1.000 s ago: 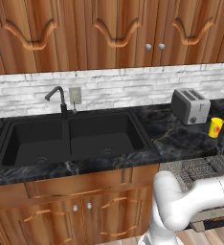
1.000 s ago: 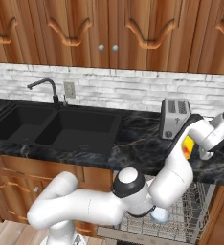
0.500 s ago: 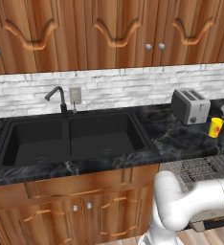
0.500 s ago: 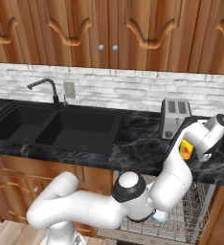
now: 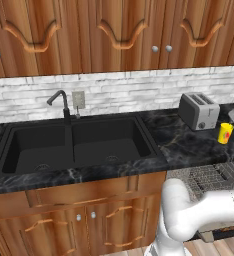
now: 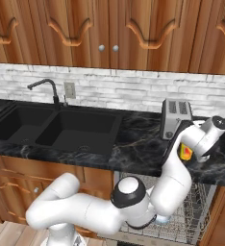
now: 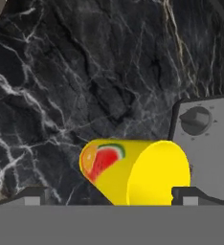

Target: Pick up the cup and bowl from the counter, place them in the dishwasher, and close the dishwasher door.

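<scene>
Jaws [image 7: 108,194]: parted, above cup [image 7: 133,172] without visible contact. Cup: yellow, watermelon mark, upright on black marble desk [image 5: 189,145], just beside toaster [image 5: 199,111]. Dishwasher [image 6: 181,216]: open below desk edge, wire rack showing. Sink [image 5: 74,142]: farther left.

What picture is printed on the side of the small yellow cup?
A red watermelon slice beside an orange slice on the small yellow cup, clearest in the hand view.

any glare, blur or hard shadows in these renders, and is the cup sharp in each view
Left base view: flat even light, no glare, the small bright yellow cup crisp beside the silver toaster. Right base view: softer, the cup partly hidden by the arm. Hand view: the cup close and slightly soft-edged on the black marble-like counter.
</scene>
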Tool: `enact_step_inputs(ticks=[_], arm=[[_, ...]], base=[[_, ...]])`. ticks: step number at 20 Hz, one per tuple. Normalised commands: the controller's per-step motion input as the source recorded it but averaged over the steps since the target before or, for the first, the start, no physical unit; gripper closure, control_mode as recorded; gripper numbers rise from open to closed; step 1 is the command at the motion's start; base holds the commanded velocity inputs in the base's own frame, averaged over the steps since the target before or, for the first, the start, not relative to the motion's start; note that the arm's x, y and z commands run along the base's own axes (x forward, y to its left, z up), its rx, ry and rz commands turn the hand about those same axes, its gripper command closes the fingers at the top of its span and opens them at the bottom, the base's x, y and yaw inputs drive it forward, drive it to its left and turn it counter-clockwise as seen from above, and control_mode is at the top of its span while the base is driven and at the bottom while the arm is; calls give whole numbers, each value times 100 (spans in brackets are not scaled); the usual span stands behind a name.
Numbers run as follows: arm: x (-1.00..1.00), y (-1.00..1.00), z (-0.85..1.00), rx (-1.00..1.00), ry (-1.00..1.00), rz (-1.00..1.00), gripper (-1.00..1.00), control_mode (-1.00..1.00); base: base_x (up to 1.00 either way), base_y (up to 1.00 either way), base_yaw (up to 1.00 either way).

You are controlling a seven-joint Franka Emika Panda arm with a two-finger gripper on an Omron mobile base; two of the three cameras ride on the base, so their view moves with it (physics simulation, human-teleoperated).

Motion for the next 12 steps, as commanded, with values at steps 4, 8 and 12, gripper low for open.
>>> enact_step_inputs(ticks=[4,8,12], arm=[[19,5,-6,-3,0,4,-100,-100],[26,1,-4,-2,0,3,-100,-100],[18,0,-7,-1,0,3,-100,-100]], base=[[0,0,0],[0,0,0],[0,0,0]])
